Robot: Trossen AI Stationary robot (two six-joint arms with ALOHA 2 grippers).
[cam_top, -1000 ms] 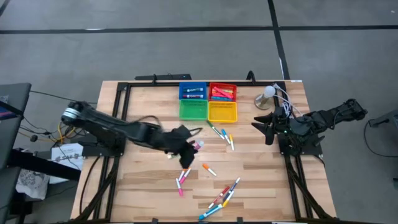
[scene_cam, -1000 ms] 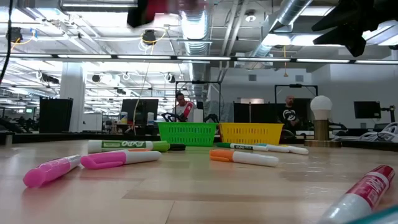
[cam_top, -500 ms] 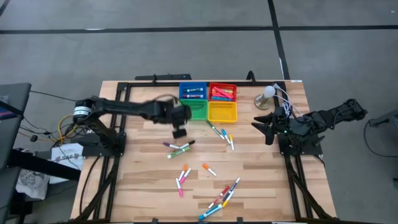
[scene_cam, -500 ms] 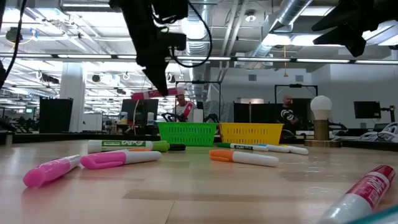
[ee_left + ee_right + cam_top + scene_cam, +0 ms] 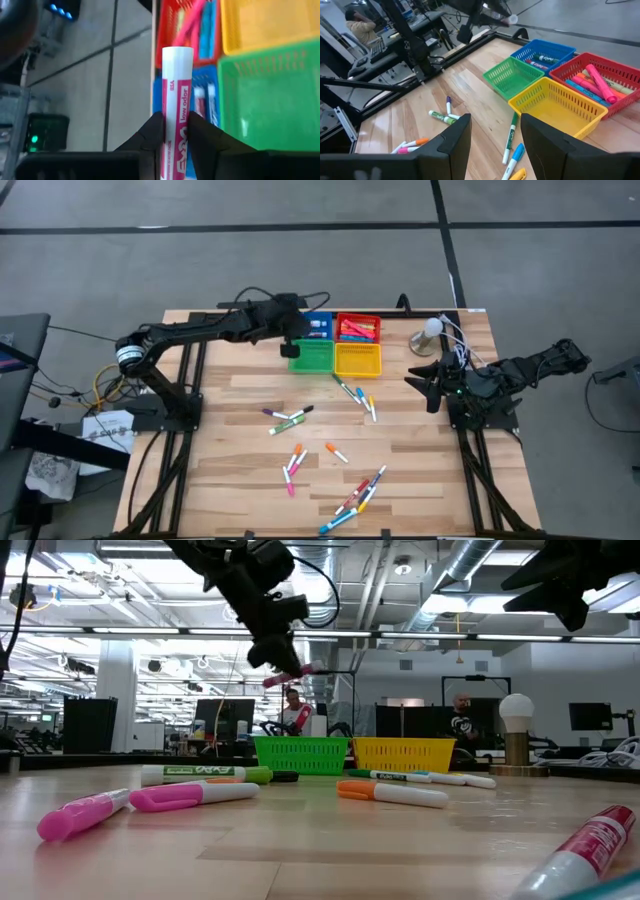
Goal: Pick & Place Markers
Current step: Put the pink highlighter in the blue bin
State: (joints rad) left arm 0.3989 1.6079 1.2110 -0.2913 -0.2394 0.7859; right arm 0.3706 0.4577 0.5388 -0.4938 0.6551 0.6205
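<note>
High view: left claw (image 5: 291,342), clamped on pink marker (image 5: 175,125) at upper centre, should release over blue tray; right claw (image 5: 492,145) gaped idle.

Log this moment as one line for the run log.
left gripper: shut on pink marker, above trays | right gripper: open, waiting at table's right edge | markers still loose on table

Four trays (image 5: 335,343) sit in a two-by-two block at the far middle of the bench (image 5: 230,450), touching one another. The left gripper (image 5: 292,348) hangs above the block's left edge, clamped on a marker (image 5: 174,102). Loose markers (image 5: 356,397) lie just before the trays – more (image 5: 289,419) toward the centre, others (image 5: 353,499) near the front edge. The right gripper (image 5: 420,382) waits at the bench's right side, jaws apart, a lamp (image 5: 428,332) behind it.
</note>
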